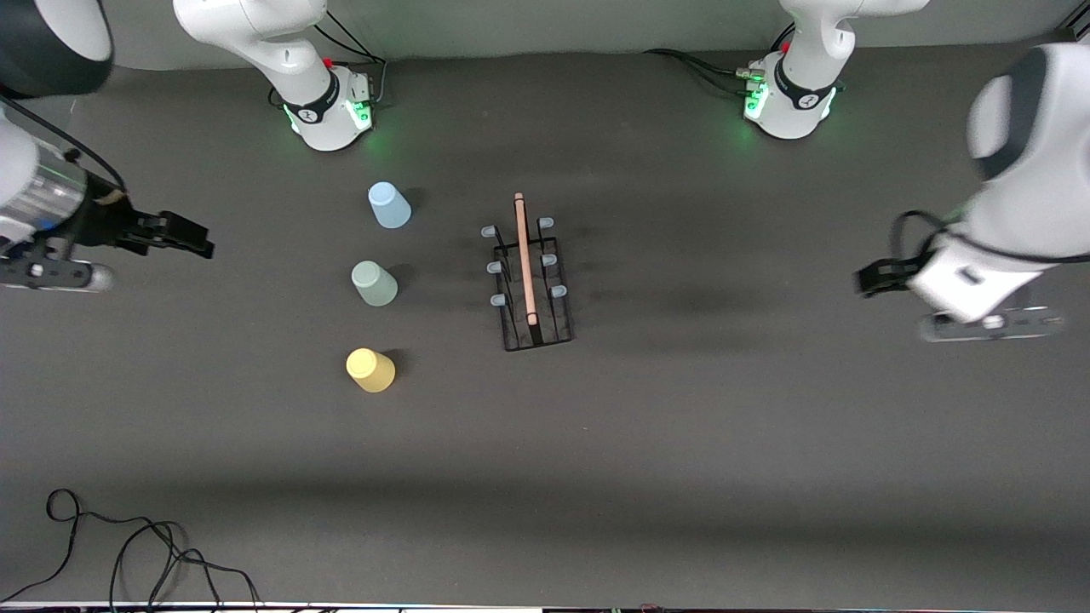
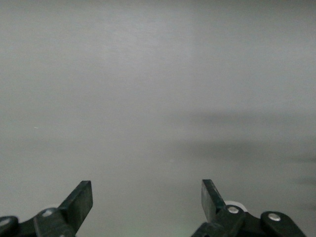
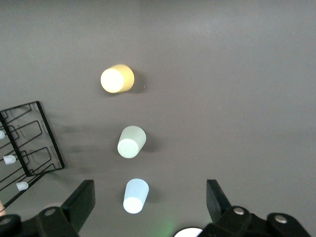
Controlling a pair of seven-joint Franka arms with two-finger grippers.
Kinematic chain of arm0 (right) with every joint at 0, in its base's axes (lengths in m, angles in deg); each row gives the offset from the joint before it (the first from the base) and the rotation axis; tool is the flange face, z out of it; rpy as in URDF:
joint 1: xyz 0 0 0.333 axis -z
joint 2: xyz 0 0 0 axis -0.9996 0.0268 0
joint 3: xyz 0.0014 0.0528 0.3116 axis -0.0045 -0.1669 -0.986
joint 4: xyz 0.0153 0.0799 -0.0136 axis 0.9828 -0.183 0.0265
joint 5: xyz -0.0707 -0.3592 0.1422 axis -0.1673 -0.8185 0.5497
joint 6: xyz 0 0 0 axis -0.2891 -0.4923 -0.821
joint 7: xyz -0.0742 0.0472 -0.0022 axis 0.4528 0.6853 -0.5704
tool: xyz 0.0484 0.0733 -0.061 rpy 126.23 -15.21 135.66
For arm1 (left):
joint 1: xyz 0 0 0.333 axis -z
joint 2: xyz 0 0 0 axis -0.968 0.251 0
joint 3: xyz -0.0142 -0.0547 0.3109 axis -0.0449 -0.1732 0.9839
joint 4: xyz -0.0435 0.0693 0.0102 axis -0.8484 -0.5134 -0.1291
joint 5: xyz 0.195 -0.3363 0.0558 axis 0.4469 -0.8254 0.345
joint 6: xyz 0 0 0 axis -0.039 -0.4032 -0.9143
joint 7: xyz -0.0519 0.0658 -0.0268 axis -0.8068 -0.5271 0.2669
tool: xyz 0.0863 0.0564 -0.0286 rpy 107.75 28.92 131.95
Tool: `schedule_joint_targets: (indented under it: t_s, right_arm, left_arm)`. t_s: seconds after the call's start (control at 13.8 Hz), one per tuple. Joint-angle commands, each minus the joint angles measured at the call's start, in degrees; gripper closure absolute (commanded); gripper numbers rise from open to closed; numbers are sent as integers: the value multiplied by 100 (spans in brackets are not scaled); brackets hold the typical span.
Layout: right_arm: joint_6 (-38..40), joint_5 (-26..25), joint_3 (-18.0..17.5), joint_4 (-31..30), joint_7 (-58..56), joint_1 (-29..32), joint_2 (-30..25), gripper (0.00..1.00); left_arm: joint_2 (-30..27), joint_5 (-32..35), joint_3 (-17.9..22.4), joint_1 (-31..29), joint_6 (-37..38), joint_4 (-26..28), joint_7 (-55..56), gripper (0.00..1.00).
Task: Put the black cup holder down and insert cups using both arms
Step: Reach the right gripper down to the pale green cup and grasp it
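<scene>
The black cup holder [image 1: 535, 285] stands upright on the dark worktop [image 1: 681, 443], about midway between the two arms' ends, its long pale wooden rod handle [image 1: 525, 258] running along the top and pointing toward the robot bases. Six pegs with pale blue caps stick out from it, three to each side of the rod, and none carries a cup.

The three cups stand upside down in a row beside the holder, toward the right arm's end of the worktop. The light blue cup [image 1: 389, 205] is the one farthest from the front camera, the grey-green cup [image 1: 374, 283] sits in the middle, and the yellow cup [image 1: 370, 369] is nearest to that camera. They are well apart from one another and from the holder.

The right gripper [image 1: 200, 241] hangs over the worktop at its own end, clear of the cups, its fingers [image 3: 80, 203] spread apart and holding nothing (its wrist view looks down on all three cups and a corner of the holder). The left gripper [image 1: 867, 279] hangs over bare worktop at the left arm's end, its fingers [image 2: 79, 201] likewise spread wide and empty.

A loose black cable [image 1: 128, 545] lies near the worktop's edge closest to the front camera.
</scene>
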Motion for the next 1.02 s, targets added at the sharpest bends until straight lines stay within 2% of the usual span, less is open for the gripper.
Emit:
schedule_joint_targets:
  t_s: [0.0,0.22,0.44,0.58,0.94]
  right_arm:
    - [-324,251,64,-566,130,-68,-140,0]
    - [-964,383,55,-1198,436,-216,-193,0]
    - [-2079,375,64,-2321,822,-663,-368,0]
    - [-2766,375,64,-2947,974,-841,-413,0]
    - [-4120,375,81,-4213,1000,-938,-527,0]
  left_arm:
    - [-371,-14,-86,-228,-33,331,-490,1]
    - [-634,-101,-33,-420,-208,629,-848,1]
    - [-890,-391,-15,-658,-594,1025,-1098,0]
    - [-838,-383,-33,-641,-622,1026,-773,0]
    - [-846,-365,-24,-659,-534,1078,-781,0]
